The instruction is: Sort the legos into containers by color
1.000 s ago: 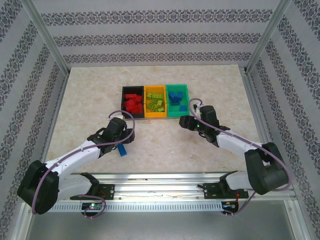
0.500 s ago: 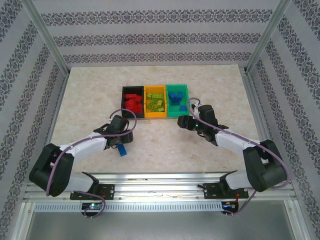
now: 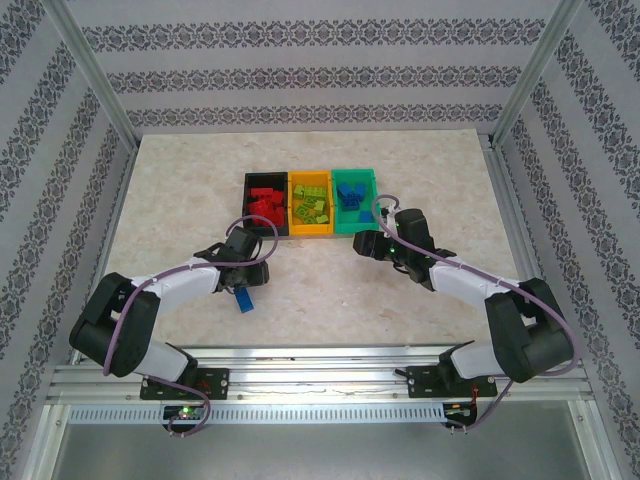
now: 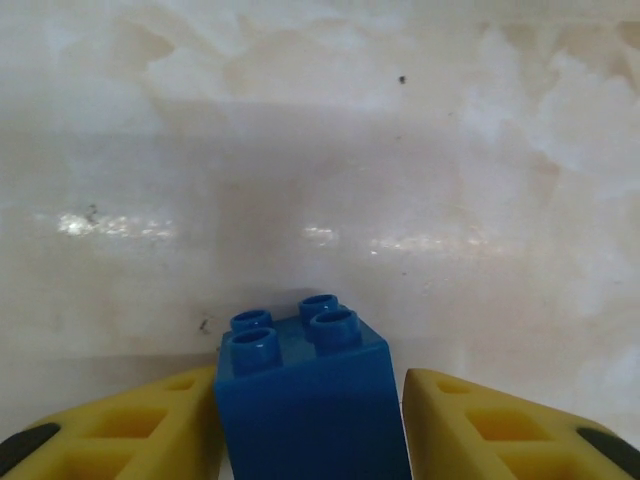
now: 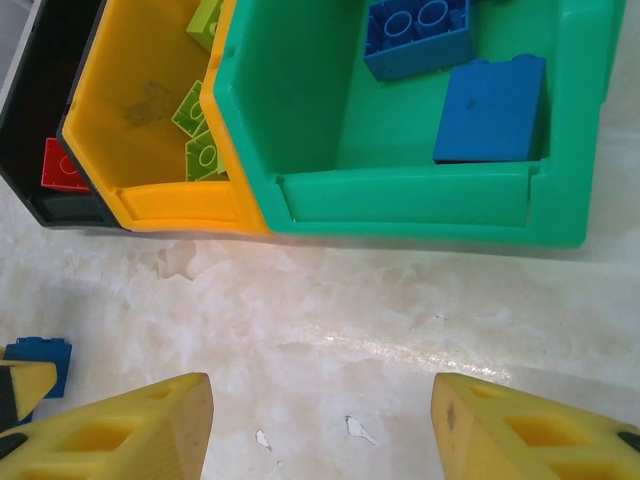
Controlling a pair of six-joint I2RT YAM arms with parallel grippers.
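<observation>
Blue brick (image 4: 300,410) sits bottom centre of the left wrist view on the table (image 4: 300,150) — light, rigid, slick plastic, so pinch its flat sides. Left gripper (image 4: 310,385) straddles it, not clamped yet; right gripper (image 5: 320,400) hangs released, empty, below the green bin (image 5: 420,205).

A green bin (image 5: 400,200) is seen at the upper right, two blue bricks (image 5: 492,110) lying inside. An orange-yellow bin (image 5: 140,100) with lime green bricks (image 5: 200,140) is set touching its left side, then a black bin (image 5: 45,90) with a red brick (image 5: 62,168). At the bottom, the right gripper (image 5: 320,400) is held wide apart over the marble table (image 5: 350,300)
</observation>
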